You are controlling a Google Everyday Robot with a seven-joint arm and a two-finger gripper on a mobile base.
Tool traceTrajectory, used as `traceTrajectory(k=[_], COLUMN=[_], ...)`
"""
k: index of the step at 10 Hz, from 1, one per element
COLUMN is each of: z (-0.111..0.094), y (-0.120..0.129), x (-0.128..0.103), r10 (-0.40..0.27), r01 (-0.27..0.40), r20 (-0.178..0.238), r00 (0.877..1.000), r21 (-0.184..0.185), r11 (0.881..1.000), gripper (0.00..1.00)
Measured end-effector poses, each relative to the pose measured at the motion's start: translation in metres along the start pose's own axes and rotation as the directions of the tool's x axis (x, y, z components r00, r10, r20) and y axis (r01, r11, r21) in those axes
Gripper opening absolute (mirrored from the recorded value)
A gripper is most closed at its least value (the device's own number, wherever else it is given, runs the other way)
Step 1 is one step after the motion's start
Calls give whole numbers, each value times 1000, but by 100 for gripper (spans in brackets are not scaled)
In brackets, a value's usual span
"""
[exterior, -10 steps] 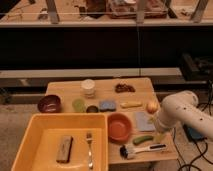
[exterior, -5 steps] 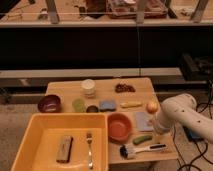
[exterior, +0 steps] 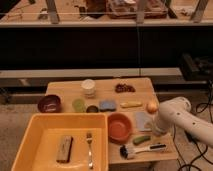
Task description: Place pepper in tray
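Pepper [exterior: 141, 140] lies on the table [exterior: 65, 90] between bowl [exterior: 120, 127] and brush [exterior: 143, 149], outside the tray [exterior: 26, 135]. Gripper [exterior: 157, 131] hangs just right of it. I cannot tell its opening or hold, because the arm masks it. Risk, as I judge: a skewed descent rolls the pepper against the brush.

**Wood, plastic and metal under warm light**

The table [exterior: 65, 89] has a pale wooden top, matt and smooth. The yellow tray [exterior: 30, 135] looks like moulded plastic with a dull sheen. The fork [exterior: 89, 149] lying in it appears metallic. The orange bowl [exterior: 120, 127] looks like smooth plastic. The dark-green pepper [exterior: 141, 139] has smooth skin. Just right of it sits the gripper [exterior: 159, 131], on an arm [exterior: 181, 118] with a glossy white shell.
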Motion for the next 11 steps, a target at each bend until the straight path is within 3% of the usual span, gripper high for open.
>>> traceTrajectory(k=[3, 6, 11], z=[14, 23, 28], y=[0, -1, -1], x=[-4, -4, -3], r10=[-10, -12, -6], r01=[9, 11, 6], r20=[-29, -36, -27], r00=[1000, 999, 1000], r21=[-13, -21, -20], r11=[1000, 1000, 1000], gripper=[57, 34, 34])
